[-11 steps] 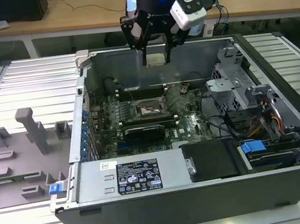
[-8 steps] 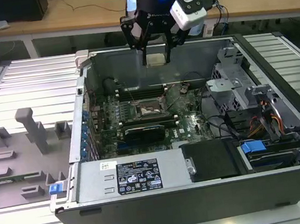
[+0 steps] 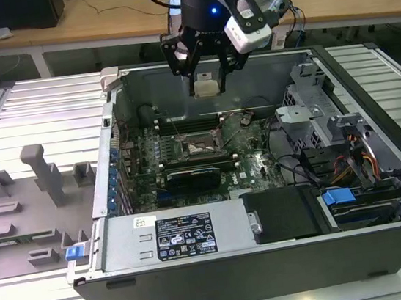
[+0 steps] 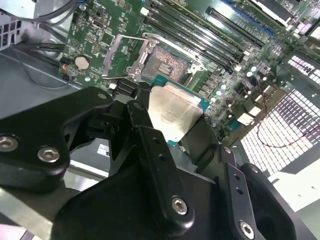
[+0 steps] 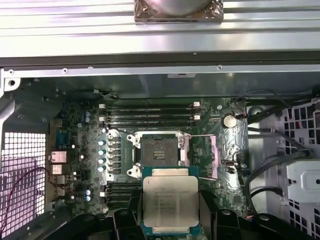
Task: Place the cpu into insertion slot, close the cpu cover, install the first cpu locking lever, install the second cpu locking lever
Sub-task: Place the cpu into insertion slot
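Note:
My gripper [image 3: 206,82] hangs over the open computer case, shut on the cpu [image 3: 206,87], a flat square chip with a silver top. In both wrist views the cpu [image 4: 172,112] [image 5: 170,200] sits between the black fingers [image 4: 145,135], its metal face showing. Below it on the green motherboard [image 3: 261,164] lies the insertion slot [image 3: 198,144] [image 5: 160,150] [image 4: 167,65], uncovered, its pin field bare. The cpu cover [image 5: 212,157] [image 4: 119,52] stands flipped open beside the slot. A thin wire lever [image 5: 200,136] is raised next to it. The cpu is well above the slot, not touching.
Long black memory slots [image 3: 182,123] run behind the socket and a black expansion card [image 3: 192,173] lies in front. A silver drive cage [image 3: 307,117] and cables [image 3: 350,160] fill the exterior view's right. The case wall [image 3: 250,77] is behind the gripper. A grey fixture tray [image 3: 23,210] sits outside on the left.

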Controlling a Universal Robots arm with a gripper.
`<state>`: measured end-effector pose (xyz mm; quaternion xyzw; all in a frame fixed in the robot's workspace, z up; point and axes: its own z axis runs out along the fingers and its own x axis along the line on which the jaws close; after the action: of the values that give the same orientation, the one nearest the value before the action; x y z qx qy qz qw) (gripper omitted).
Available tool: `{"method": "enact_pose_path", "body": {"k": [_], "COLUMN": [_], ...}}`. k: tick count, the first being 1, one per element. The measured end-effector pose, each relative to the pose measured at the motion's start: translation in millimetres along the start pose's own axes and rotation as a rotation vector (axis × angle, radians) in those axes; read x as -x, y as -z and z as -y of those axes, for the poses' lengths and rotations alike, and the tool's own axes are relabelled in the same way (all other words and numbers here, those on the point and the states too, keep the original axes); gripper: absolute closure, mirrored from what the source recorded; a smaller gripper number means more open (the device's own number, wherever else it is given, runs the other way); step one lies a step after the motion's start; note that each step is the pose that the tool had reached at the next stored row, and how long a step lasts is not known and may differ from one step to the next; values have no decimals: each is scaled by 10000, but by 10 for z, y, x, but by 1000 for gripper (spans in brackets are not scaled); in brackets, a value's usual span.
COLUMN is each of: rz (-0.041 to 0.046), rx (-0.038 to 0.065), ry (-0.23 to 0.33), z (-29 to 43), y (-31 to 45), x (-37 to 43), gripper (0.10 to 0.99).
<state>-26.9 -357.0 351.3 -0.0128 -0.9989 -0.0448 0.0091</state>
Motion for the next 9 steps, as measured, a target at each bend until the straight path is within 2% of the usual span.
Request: {"method": "enact_pose_path", "body": {"k": [3,4,9], "rz": [0,9,101], "rx": [1,4,23], "ry": [0,-97,-1124], "z": [-21,-20,-15], "y": [-158,-185,-241], "x": [-44,-44,-43], "gripper": [545,545,545]}}
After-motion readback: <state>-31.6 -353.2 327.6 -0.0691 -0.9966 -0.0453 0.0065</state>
